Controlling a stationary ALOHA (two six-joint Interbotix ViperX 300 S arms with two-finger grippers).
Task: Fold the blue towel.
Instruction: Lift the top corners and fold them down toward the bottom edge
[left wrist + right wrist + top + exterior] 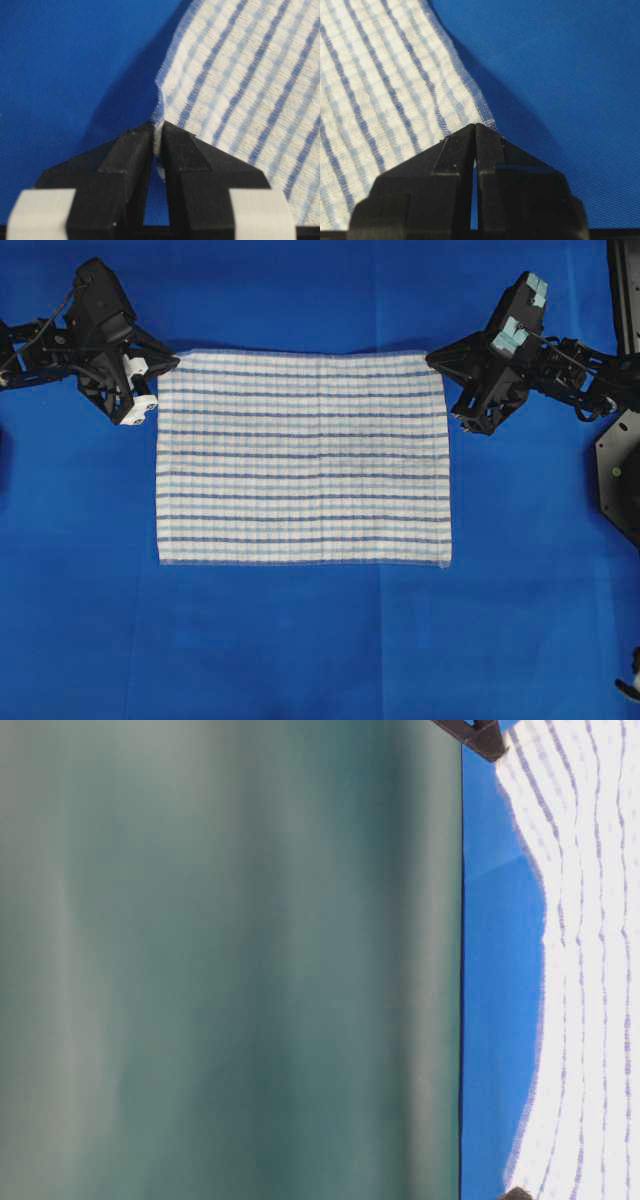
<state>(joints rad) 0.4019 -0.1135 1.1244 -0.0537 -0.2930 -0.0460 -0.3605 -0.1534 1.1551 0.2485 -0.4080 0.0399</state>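
The white woven towel with thin blue stripes (pixel 303 457) lies flat mid-table on the plain blue table covering (pixel 300 640). The left gripper (pixel 157 131) and the right gripper (pixel 475 129) each pinch a far corner, jaws closed on a thin bit of cloth. With so little hem caught, a corner could slip out during the lift, skewing the fold.

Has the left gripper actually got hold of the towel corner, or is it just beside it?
Touching. In the left wrist view the left gripper has its jaws closed on the corner of the blue towel, the cloth edge pinched between the tips.
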